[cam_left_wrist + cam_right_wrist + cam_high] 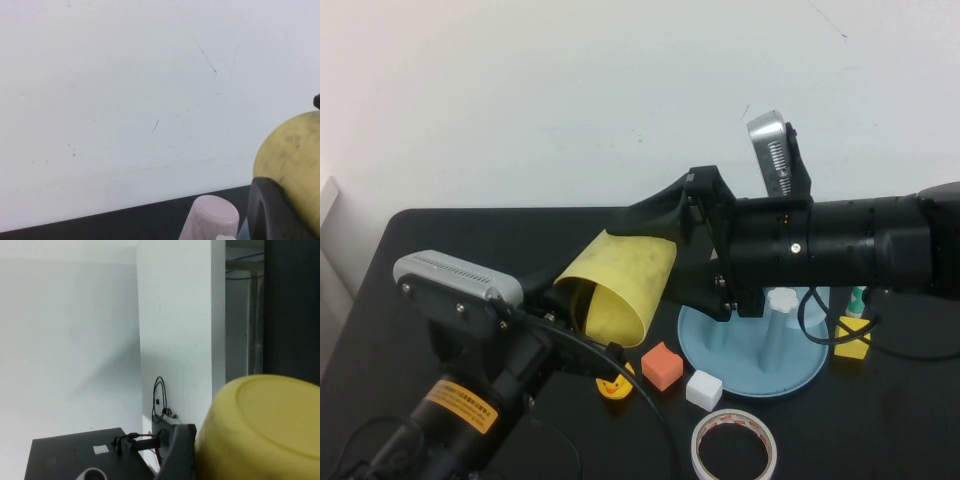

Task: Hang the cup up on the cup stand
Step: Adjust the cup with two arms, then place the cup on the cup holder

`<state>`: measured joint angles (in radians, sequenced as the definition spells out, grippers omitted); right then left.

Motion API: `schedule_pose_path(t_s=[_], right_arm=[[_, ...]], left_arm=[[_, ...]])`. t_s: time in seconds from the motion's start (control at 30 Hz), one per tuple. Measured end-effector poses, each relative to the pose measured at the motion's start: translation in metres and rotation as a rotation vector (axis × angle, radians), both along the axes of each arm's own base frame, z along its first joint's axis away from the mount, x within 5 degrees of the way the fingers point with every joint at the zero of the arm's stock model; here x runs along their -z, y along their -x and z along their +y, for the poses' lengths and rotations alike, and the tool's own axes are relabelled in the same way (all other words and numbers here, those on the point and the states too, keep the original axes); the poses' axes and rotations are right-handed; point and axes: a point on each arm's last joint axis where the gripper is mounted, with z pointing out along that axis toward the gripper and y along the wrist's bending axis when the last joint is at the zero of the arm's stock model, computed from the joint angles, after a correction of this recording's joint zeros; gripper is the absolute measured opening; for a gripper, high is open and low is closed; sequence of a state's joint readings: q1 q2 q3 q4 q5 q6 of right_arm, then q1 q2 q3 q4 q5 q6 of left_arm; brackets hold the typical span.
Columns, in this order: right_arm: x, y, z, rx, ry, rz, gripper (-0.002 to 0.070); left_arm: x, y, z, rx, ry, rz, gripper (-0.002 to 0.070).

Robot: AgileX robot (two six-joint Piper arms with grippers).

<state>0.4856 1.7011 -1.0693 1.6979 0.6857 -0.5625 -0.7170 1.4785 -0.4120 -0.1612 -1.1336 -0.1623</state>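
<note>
The small tapered yellow plastic cup [617, 283] is held in mid-air above the black table [410, 235], tilted, open mouth facing down toward the left arm. The left gripper [582, 312] is shut on the cup's rim — its fingertips are seen at the mouth edge. The right gripper [665, 235] is spread wide around the closed base end of the cup; one black finger [655, 212] is seen lying over the cup's upper side, contact not clearly discernible.

The round light-blue plastic cup stand [754, 357] with its white-capped peg [782, 300] is located below and beside the right gripper's wrist, apart from the cup.

Below the left fingertips, on the table: an orange cube [662, 365], a white cube [704, 389], a small yellow toy [613, 384] and a roll of tape [735, 446].

A pale pink cup [210, 218] is seen in the left wrist view, just beside the finger.
</note>
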Motion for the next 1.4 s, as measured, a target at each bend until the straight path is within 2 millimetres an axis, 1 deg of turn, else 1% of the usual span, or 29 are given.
schedule_pose_path(t_s=[0.17, 0.2, 0.3, 0.43, 0.5, 0.53, 0.6, 0.67, 0.73, 0.83, 0.9, 0.93, 0.97, 1.03, 1.13, 1.2, 1.27, 1.33, 1.4], right_arm=[[0.003, -0.001, 0.001, 0.003, 0.002, 0.005, 0.0634], [0.004, -0.002, 0.001, 0.001, 0.001, 0.006, 0.0629], [0.005, -0.003, 0.002, -0.007, 0.004, -0.009, 0.0583], [0.004, -0.003, 0.002, -0.013, 0.004, -0.018, 0.0584], [0.004, -0.003, 0.002, -0.015, 0.006, -0.025, 0.0584], [0.004, -0.003, 0.002, -0.017, 0.007, -0.028, 0.0584], [0.004, -0.003, 0.002, -0.019, 0.010, -0.037, 0.0584], [0.004, -0.003, 0.002, -0.020, 0.011, -0.039, 0.0583], [0.004, -0.003, 0.002, -0.028, 0.018, -0.062, 0.0583], [0.002, -0.004, -0.002, -0.049, 0.035, -0.138, 0.0583], [-0.003, -0.008, -0.011, -0.040, 0.049, -0.197, 0.0583], [-0.006, -0.010, -0.016, -0.034, 0.054, -0.230, 0.0583], [-0.014, -0.013, -0.026, -0.020, 0.069, -0.303, 0.0583], [-0.021, -0.016, -0.038, -0.011, 0.092, -0.395, 0.0583], [-0.030, -0.019, -0.050, -0.005, 0.133, -0.520, 0.0583], [-0.033, -0.020, -0.054, -0.017, 0.165, -0.607, 0.0583], [-0.035, -0.019, -0.055, -0.043, 0.202, -0.705, 0.0583], [-0.035, -0.019, -0.055, -0.085, 0.256, -0.835, 0.0583], [-0.034, -0.019, -0.055, -0.139, 0.321, -0.973, 0.0583]], left_arm=[[0.000, 0.000, 0.000, 0.001, -0.005, 0.002, 0.0008], [0.001, 0.000, 0.000, 0.001, -0.007, 0.005, 0.0008], [0.001, 0.000, 0.000, -0.001, -0.033, -0.006, 0.0008], [0.001, 0.000, 0.000, -0.006, -0.052, -0.019, 0.0022], [0.001, 0.000, 0.000, -0.003, -0.056, -0.021, 0.0057], [0.001, 0.000, -0.001, 0.002, -0.057, -0.025, 0.0088], [0.001, 0.001, -0.002, 0.014, -0.061, -0.035, 0.0162], [0.000, 0.002, -0.002, 0.023, -0.063, -0.043, 0.0251], [-0.002, 0.003, -0.003, 0.045, -0.063, -0.056, 0.0318], [-0.004, 0.012, -0.003, 0.097, -0.080, -0.079, 0.0357], [-0.002, 0.022, 0.001, 0.142, -0.102, -0.092, 0.0365], [-0.001, 0.028, 0.003, 0.160, -0.110, -0.097, 0.0366], [0.002, 0.037, 0.009, 0.175, -0.121, -0.095, 0.0368], [0.005, 0.046, 0.018, 0.168, -0.122, -0.085, 0.0369], [0.006, 0.055, 0.031, 0.131, -0.098, -0.070, 0.0368], [0.007, 0.060, 0.041, 0.085, -0.074, -0.052, 0.0356], [0.009, 0.065, 0.051, 0.043, -0.051, -0.036, 0.0305], [0.011, 0.070, 0.059, 0.015, -0.034, -0.024, 0.0223], [0.014, 0.075, 0.065, -0.003, -0.024, -0.015, 0.0116]])
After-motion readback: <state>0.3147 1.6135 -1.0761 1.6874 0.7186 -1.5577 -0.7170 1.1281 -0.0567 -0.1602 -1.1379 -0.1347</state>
